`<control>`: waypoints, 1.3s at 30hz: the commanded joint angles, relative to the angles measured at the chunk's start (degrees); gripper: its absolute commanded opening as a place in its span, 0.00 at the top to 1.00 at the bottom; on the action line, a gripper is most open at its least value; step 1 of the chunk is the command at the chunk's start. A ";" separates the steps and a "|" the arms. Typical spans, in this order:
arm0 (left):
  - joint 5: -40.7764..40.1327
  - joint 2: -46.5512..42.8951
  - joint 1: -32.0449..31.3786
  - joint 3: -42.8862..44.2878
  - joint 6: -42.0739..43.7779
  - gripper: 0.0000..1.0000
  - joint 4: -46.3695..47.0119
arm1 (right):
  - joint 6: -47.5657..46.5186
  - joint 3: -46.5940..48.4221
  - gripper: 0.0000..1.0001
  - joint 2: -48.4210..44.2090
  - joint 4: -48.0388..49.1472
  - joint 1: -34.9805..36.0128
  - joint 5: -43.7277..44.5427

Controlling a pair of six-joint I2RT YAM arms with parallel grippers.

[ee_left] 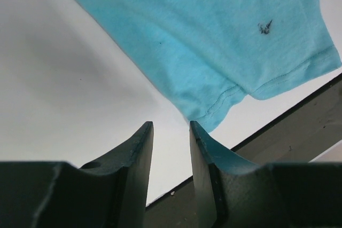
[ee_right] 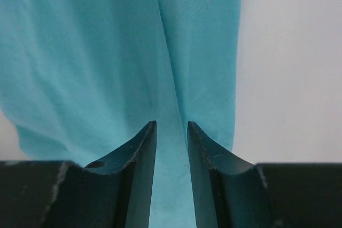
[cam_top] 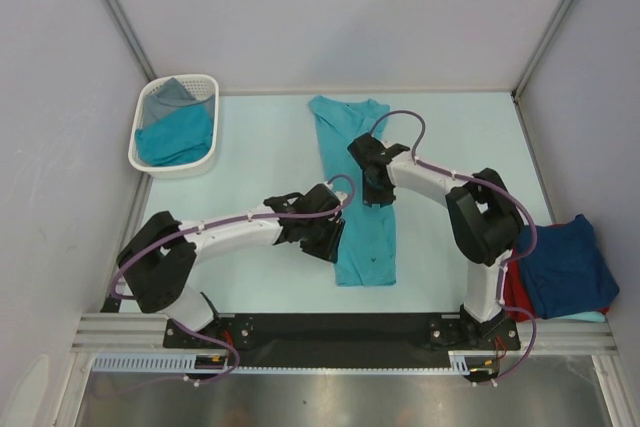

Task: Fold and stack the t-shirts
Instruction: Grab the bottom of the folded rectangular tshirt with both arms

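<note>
basket: white slotted basket (cam_top: 184,79), far left corner of the tabletop (cam_top: 250,147)
basket contents: second teal shirt (cam_top: 178,137) bunched in front, grey shirt (cam_top: 172,92) behind it at the far end
side pile: navy shirt (cam_top: 565,267) on top of a red shirt (cam_top: 515,292), right edge of tabletop beside the right arm base; pale sliver under them, can't tell what it is
teal shirt (cam_top: 365,247): mid tabletop, lying flat, folded lengthwise into a long narrow strip, neck end far, hem end near
shirt look: plain turquoise, stitched hem, small dark mark (ee_left: 264,26) near the hem, lengthwise crease down the strip
left gripper (ee_left: 170,126): at the strip's left edge near the hem end, jaws released with a narrow gap, bare tabletop seen between them, shirt corner just past the tips
right gripper (ee_right: 171,125): over the middle of the strip, jaws a narrow gap apart, crease runs into the gap; can't tell if cloth is pinched
hidden: arms cover the middle of the strip from above; red shirt mostly under navy; sleeves tucked out of sight
</note>
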 commanded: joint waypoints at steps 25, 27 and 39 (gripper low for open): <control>0.91 2.65 -5.21 6.14 5.55 0.62 0.23 | 0.33 5.68 0.67 7.97 -1.52 -5.45 -2.35; 1.61 4.23 -5.56 6.76 5.81 0.62 -0.03 | 0.33 5.94 0.67 7.71 -1.70 -5.45 -2.53; 2.49 6.00 -7.76 3.51 5.99 0.60 -0.73 | 0.06 6.12 0.67 6.92 -1.70 -5.45 -2.70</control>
